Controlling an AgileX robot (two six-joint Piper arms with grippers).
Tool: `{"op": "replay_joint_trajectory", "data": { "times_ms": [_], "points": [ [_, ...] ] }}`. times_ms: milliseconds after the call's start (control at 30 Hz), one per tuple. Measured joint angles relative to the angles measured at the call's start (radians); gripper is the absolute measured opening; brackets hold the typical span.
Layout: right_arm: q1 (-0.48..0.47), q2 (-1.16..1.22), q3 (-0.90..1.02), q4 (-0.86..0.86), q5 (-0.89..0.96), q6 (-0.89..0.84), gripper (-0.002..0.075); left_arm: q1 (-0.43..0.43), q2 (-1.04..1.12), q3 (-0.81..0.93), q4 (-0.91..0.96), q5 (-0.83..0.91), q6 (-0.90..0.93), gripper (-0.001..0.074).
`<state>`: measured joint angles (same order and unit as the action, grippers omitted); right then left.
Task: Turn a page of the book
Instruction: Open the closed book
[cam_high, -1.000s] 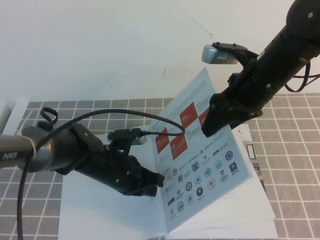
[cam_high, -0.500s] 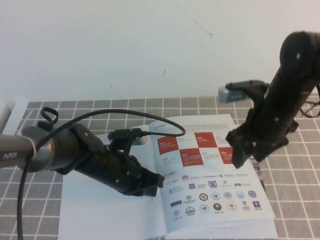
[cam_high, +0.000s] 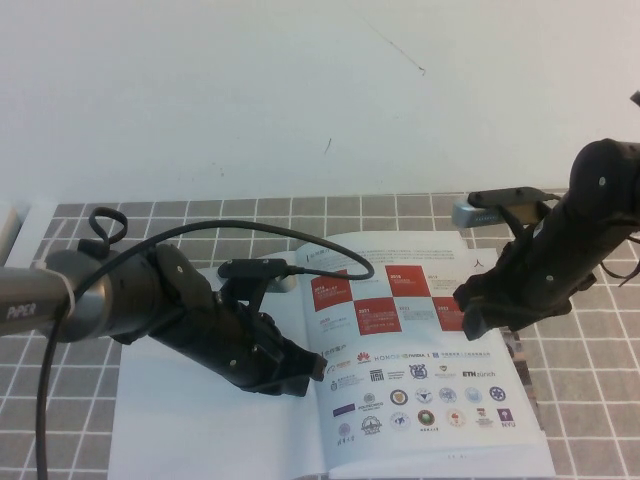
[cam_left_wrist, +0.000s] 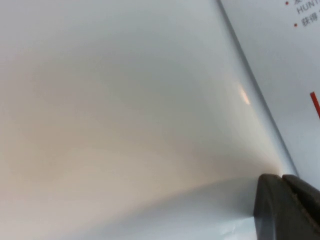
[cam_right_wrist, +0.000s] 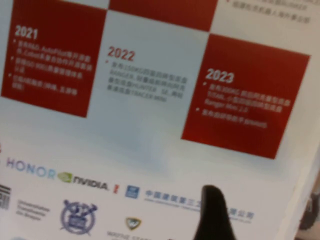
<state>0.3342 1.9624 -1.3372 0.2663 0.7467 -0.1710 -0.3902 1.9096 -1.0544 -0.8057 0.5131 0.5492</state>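
Book (cam_high: 250, 440): laid open on the grey tiled table (cam_high: 600, 400), spine running near the middle of the high view; a blank white sheet (cam_high: 200, 420) is seen on the robot's left half, printed matter on the right half.

Page (cam_high: 415, 350): lies nearly flat on the book's right half, printed side up. Red-and-white squares are shown toward the far edge, rows of small logos toward the near edge. In the right wrist view (cam_right_wrist: 150, 125) the years 2021, 2022 and 2023 can be read in the squares.

Right gripper (cam_high: 475, 312): placed over the page's right edge, beside the red squares, with the fingers spread wide and nothing gripped. One dark fingertip (cam_right_wrist: 212, 215) is seen just above the logo rows; whether it touches the paper cannot be told.

Left gripper (cam_high: 305, 375): lowered onto the book beside the spine, at the inner edge of the blank sheet and just left of the page. In the left wrist view its dark fingers (cam_left_wrist: 287, 207) are seen drawn together with no gap, tips against the paper (cam_left_wrist: 125, 125); nothing is pinched between them as far as is shown.

Page relative to grippers: the page lies between the two, the left gripper at its inner edge and the right gripper at its outer edge.

Printed sheet (cam_high: 515, 360): partly hidden under the book's right side.
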Motion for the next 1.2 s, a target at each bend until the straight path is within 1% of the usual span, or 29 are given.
{"op": "replay_joint_trajectory", "data": {
  "times_ms": [133, 400, 800, 900, 1000, 1200],
  "points": [
    [-0.011, 0.011, 0.002, 0.02, 0.006, -0.019, 0.0448, 0.0, 0.0, 0.0, 0.032, -0.003, -0.009, -0.0004],
    [-0.017, 0.078, 0.002, 0.203, 0.057, -0.17, 0.0448, 0.0, -0.002, 0.0, 0.047, -0.003, -0.017, -0.0004],
    [-0.028, 0.078, 0.0, 0.21, 0.087, -0.181, 0.0448, 0.0, -0.002, 0.0, 0.051, -0.004, -0.024, -0.0004],
    [-0.03, 0.087, -0.002, 0.244, 0.108, -0.207, 0.0448, 0.0, -0.002, 0.0, 0.051, -0.006, -0.024, -0.0004],
    [-0.036, 0.094, -0.004, 0.32, 0.133, -0.28, 0.0448, 0.0, -0.002, 0.0, 0.051, -0.007, -0.024, -0.0004],
    [-0.035, 0.099, -0.004, 0.527, 0.178, -0.436, 0.0448, -0.001, -0.002, 0.0, 0.056, -0.011, -0.025, -0.0004]
  ]
}}
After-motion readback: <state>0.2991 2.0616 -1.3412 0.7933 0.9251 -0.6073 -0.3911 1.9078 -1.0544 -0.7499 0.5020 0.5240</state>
